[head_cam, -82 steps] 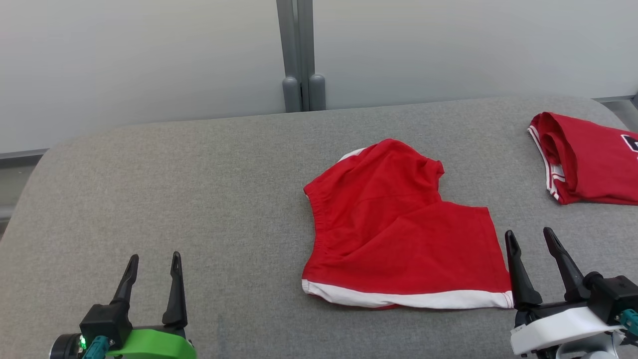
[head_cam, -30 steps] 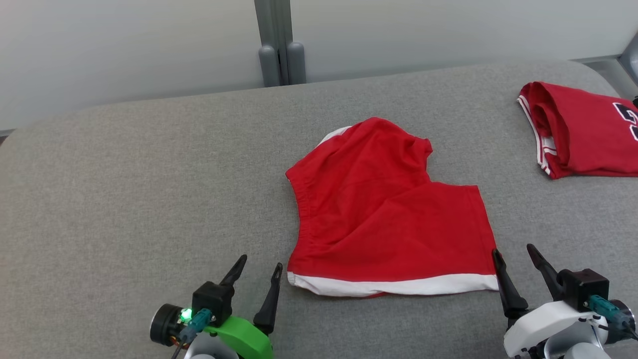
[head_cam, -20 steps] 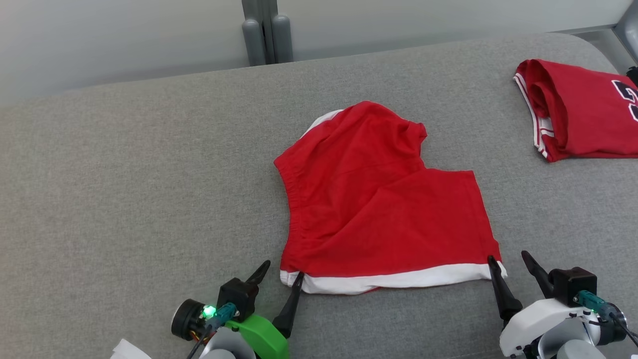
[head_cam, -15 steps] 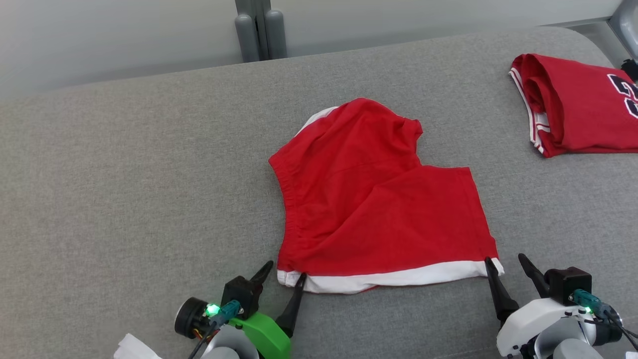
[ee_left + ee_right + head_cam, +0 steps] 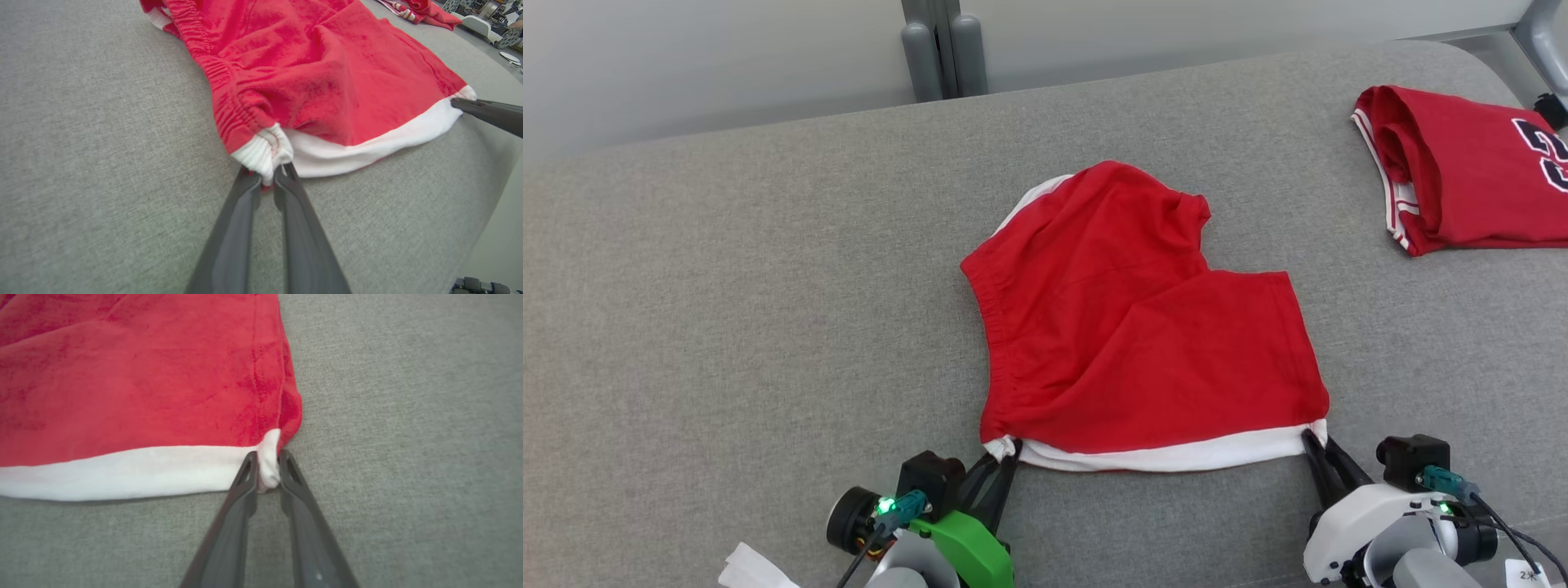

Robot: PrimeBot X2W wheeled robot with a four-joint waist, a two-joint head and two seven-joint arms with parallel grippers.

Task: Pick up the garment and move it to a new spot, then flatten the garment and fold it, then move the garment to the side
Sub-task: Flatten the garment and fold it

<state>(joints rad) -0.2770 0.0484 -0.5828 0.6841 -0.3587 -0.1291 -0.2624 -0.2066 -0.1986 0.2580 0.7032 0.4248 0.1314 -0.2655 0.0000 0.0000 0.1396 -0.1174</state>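
The garment (image 5: 1143, 327) is a pair of red shorts with a white band along the near edge, lying on the grey padded table (image 5: 727, 286). My left gripper (image 5: 1005, 453) is shut on the near left corner of the white band, seen pinched in the left wrist view (image 5: 267, 171). My right gripper (image 5: 1313, 441) is shut on the near right corner, the white cloth bunched between its fingers in the right wrist view (image 5: 269, 469). The garment (image 5: 318, 73) lies partly folded over itself, its elastic waist (image 5: 992, 327) along the left side.
A second red garment (image 5: 1462, 171) with a dark number lies folded at the far right of the table. A grey post (image 5: 935, 49) stands behind the table's far edge. In the left wrist view the right gripper's fingers (image 5: 490, 114) reach in from the right.
Both grippers went from open beside the near corners to shut on them. The head camera has tilted down and turned a little, so the whole scene has shifted.
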